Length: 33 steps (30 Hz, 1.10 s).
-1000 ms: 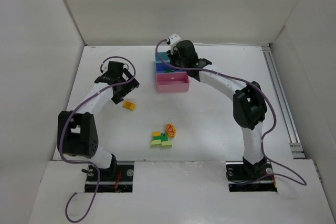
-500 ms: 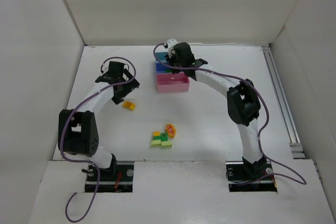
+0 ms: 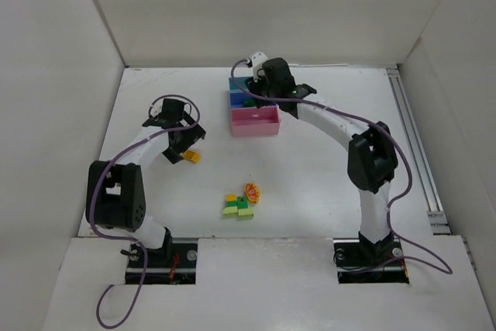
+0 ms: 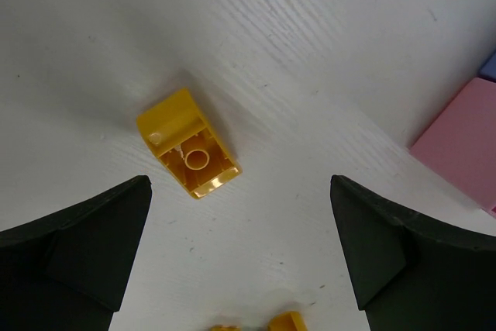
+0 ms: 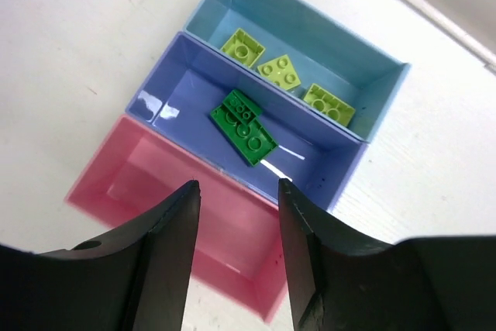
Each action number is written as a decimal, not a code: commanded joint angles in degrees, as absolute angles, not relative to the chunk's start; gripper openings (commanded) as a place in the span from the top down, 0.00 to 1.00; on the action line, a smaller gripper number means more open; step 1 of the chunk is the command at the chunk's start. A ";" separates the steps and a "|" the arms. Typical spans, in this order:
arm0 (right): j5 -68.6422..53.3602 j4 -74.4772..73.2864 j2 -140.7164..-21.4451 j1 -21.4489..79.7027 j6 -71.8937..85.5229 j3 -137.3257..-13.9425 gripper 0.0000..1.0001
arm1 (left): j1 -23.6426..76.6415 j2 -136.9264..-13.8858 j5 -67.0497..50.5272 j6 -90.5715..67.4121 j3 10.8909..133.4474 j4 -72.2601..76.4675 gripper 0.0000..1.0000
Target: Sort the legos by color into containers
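Observation:
The containers stand in a row at the back: teal tray [image 5: 364, 67], blue tray [image 5: 167, 91] and pink tray [image 5: 116, 184]. Three light green legos [image 5: 279, 71] lie in the teal tray. A dark green lego [image 5: 244, 125] lies in the blue tray. I see nothing in the pink tray. My right gripper [image 5: 239, 185] hangs open above the pink and blue trays [image 3: 254, 123], holding nothing. My left gripper [image 4: 239, 184] is wide open just above the table, with a yellow lego [image 4: 188, 143] lying upside down slightly ahead of its left finger.
A small heap of yellow, green and orange legos [image 3: 242, 203] lies mid-table near the front. The yellow lego [image 3: 190, 156] sits left of centre. White walls enclose the table, and a metal rail [image 3: 415, 145] runs along its right edge.
My right gripper's jaws have parted over the trays. My left gripper has moved down and nearer to the yellow lego, still open.

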<state>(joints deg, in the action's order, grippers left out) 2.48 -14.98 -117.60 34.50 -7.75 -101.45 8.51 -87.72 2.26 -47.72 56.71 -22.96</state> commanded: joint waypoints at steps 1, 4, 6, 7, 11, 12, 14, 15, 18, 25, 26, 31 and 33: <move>2.02 -13.36 -109.70 34.19 -8.17 -98.98 0.50 | 8.26 -88.15 3.34 -49.66 55.20 -23.55 0.00; 3.24 -11.87 -105.13 34.19 -6.94 -93.97 0.48 | 8.26 -88.85 3.34 -50.36 54.14 -22.85 0.00; 3.96 -11.87 -102.24 34.19 -6.33 -90.72 0.48 | 8.26 -89.38 3.34 -51.15 54.14 -22.85 0.00; 4.56 -11.87 -101.35 34.19 -6.33 -89.83 0.48 | 8.26 -89.91 3.86 -52.11 54.14 -22.85 0.00; 5.79 -11.34 -97.74 34.19 -4.66 -85.97 0.48 | 7.13 -92.01 5.10 -53.88 54.14 -22.32 0.12; 5.80 -11.34 -97.04 34.19 -4.66 -85.26 0.48 | 7.12 -92.02 5.10 -54.49 54.14 -21.72 0.16; 6.59 -10.82 -95.20 34.19 -4.05 -83.41 0.48 | 6.50 -92.90 5.10 -55.11 54.14 -21.71 0.19; 7.20 -10.81 -94.66 34.19 -4.04 -82.89 0.48 | 6.50 -93.51 5.10 -55.11 54.14 -21.71 0.22; 8.96 -10.81 -93.25 34.19 -4.04 -81.22 0.48 | 6.50 -94.04 5.10 -55.63 54.14 -21.71 0.35; 14.32 -10.81 -91.32 34.19 -3.52 -78.75 0.48 | 6.50 -92.81 5.62 -55.63 51.59 -22.32 0.58; 14.94 -10.81 -90.71 34.19 -2.82 -77.97 0.48 | 6.50 -92.81 5.62 -55.63 51.59 -22.32 0.63; 15.47 -10.28 -87.81 34.19 -1.23 -74.62 0.48 | 8.69 -91.58 6.67 -54.84 53.96 -23.55 0.75; 15.47 -10.28 -86.75 34.19 -0.53 -73.40 0.48 | 11.75 -89.48 7.46 -52.22 55.45 -23.55 0.77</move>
<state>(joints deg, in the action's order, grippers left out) 13.89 -12.78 -90.19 34.48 -2.31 -74.24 8.34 -92.62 5.78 -54.48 53.41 -21.23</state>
